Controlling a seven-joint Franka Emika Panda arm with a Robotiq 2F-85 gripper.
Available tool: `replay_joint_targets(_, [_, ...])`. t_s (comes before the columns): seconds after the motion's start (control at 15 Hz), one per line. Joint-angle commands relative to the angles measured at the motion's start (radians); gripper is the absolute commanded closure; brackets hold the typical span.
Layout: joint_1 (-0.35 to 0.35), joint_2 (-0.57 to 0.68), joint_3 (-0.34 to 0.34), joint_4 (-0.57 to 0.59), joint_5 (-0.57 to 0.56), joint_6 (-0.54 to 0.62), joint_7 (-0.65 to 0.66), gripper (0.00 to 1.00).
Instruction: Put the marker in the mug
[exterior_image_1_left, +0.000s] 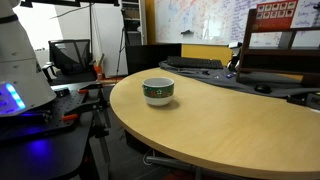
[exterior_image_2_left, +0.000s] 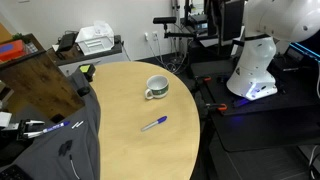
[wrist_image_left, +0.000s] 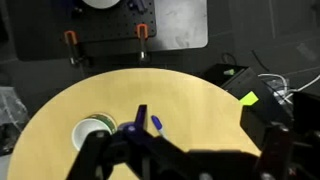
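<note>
The mug (exterior_image_2_left: 157, 88), short and white with a dark green band, stands upright on the round wooden table (exterior_image_2_left: 120, 140). It also shows in an exterior view (exterior_image_1_left: 158, 91) and in the wrist view (wrist_image_left: 95, 131). The blue marker (exterior_image_2_left: 153, 123) lies flat on the table a little in front of the mug, apart from it. In the wrist view the marker (wrist_image_left: 156, 125) lies just right of the mug. My gripper (wrist_image_left: 205, 135) is high above the table, open and empty, with the marker far below it. The gripper shows in only one exterior view.
The white robot base (exterior_image_2_left: 252, 62) stands beside the table. A brown wooden box (exterior_image_2_left: 40, 82) and a grey cloth (exterior_image_2_left: 60, 150) sit at one side of the table. A keyboard (exterior_image_1_left: 195, 63) lies at the far side, with clamps (wrist_image_left: 71, 41) at the table's end.
</note>
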Motion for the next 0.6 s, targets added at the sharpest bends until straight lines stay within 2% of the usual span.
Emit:
replay_joint_targets(0.0, [-0.004,0.000,0.003,0.002,0.001,-0.002,-0.002,0.00])
replay_joint_targets(0.47, [-0.004,0.000,0.003,0.002,0.001,-0.002,-0.002,0.00])
replay_joint_targets(0.53, [0.002,0.013,-0.005,0.006,-0.004,-0.015,-0.033,0.00])
